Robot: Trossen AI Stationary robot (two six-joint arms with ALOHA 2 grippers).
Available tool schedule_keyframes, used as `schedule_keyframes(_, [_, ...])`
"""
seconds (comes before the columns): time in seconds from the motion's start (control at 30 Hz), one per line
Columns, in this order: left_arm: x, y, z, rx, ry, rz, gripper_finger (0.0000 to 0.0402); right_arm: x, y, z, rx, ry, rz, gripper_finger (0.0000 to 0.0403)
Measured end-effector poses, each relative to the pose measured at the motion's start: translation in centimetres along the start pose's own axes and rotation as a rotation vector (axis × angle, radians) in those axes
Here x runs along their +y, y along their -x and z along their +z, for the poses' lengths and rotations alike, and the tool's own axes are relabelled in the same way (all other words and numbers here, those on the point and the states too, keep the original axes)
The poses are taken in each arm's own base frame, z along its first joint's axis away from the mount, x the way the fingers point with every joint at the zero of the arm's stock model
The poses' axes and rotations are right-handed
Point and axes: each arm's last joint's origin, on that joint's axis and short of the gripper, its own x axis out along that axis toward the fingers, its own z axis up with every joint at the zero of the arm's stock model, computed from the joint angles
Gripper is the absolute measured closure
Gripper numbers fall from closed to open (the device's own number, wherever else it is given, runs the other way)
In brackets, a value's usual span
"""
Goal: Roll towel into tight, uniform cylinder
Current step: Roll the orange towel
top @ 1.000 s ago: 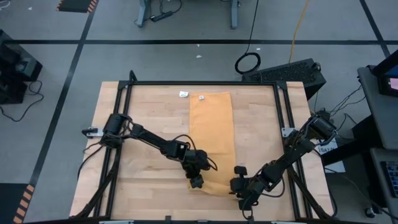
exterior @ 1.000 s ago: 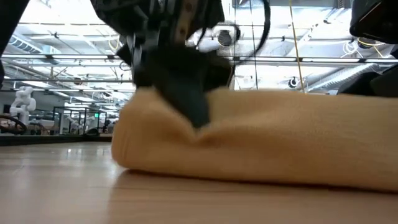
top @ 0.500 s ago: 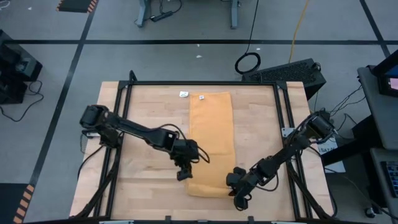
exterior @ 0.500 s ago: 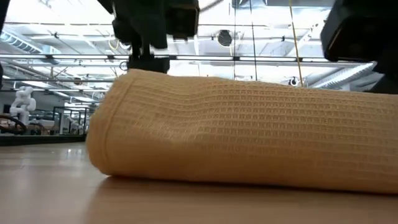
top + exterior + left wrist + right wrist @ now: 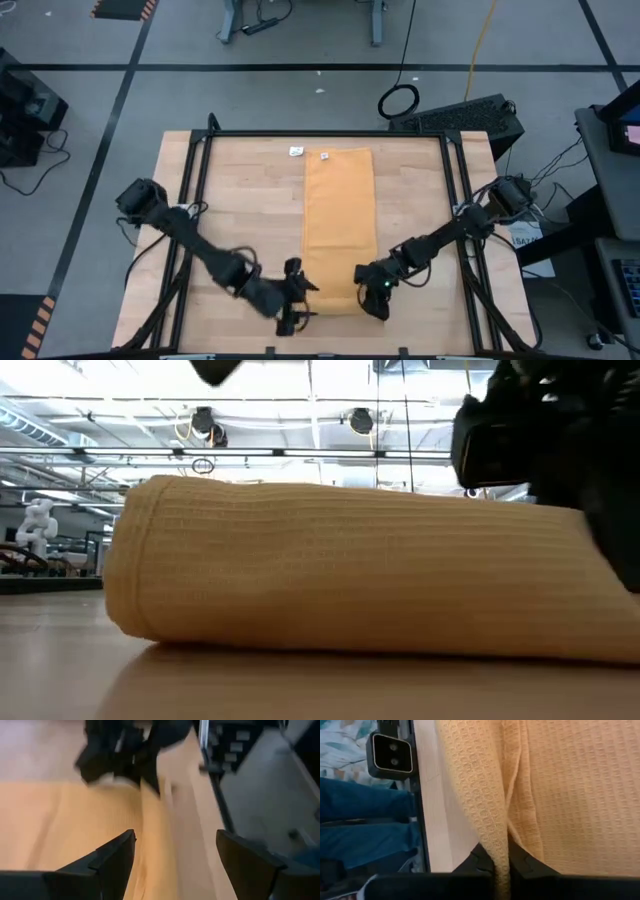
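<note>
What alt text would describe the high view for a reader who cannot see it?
A mustard-yellow towel lies lengthwise on a wooden table, seen from above. The left gripper and right gripper flank its near end, where a fold has begun.

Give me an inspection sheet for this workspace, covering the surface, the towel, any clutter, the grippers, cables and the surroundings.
Surface: wooden table in a black frame, bare apart from what is listed.
Job's things: towel, mustard yellow, laid as a long strip with its near end folded over into a low roll; small white label at the far edge.
Clutter: a small white tag beside the far end of the towel.
Grippers: left gripper open, beside the roll's left end, apart from it; right gripper shut on a fold of towel at the roll's right end.
Cables: coiled black cable on the floor beyond the table; a yellow cable past it.
Surroundings: grey floor with black tape lines; a person's legs in blue show in the right wrist view.
</note>
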Motion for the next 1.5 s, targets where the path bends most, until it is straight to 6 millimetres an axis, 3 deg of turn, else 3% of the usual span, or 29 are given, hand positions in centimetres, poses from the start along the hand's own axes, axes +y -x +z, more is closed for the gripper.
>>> schedule_keyframes(0.1, [-1.6, -0.2, -1.2, -0.021, -0.04, 0.064, 0.012, -0.8, 0.3, 0.5, 0.013, -0.027, 0.018, 0.0402])
schedule_keyframes(0.3, [-3.9, -2.4, -4.5, 0.012, -0.191, 0.063, 0.012, -2.8, 0.7, 0.7, 0.045, -0.105, 0.038, 0.0403])
schedule_keyframes(0.47, [-4.6, -4.6, -6.5, -0.005, -0.276, 0.08, 0.012, -3.3, 0.8, 0.8, 0.052, -0.132, 0.077, 0.0403])
schedule_keyframes(0.73, [-2.9, -5.9, -5.6, -0.003, -0.251, 0.137, 0.0114, -3.3, 0.9, 0.9, 0.047, -0.137, 0.084, 0.0403])
schedule_keyframes(0.97, [-1.3, -7.3, -6.0, 0.055, -0.3, 0.14, 0.0089, -3.3, 0.9, 0.9, 0.046, -0.15, 0.083, 0.0402])
schedule_keyframes(1.1, [-1.5, -7.2, -5.9, 0.055, -0.383, 0.13, 0.0088, -3.3, 0.9, 0.9, 0.047, -0.17, 0.081, 0.0402])
schedule_keyframes(1.23, [-2.8, -6.2, -3.9, -0.02, -0.372, 0.113, 0.0088, -3.3, 0.9, 0.8, 0.051, -0.175, 0.078, 0.0402])
schedule_keyframes(1.5, [-2.3, -8.0, -6.5, 0.09, -0.397, 0.122, 0.0088, -3.3, 0.9, 0.9, 0.048, -0.173, 0.083, 0.0402])
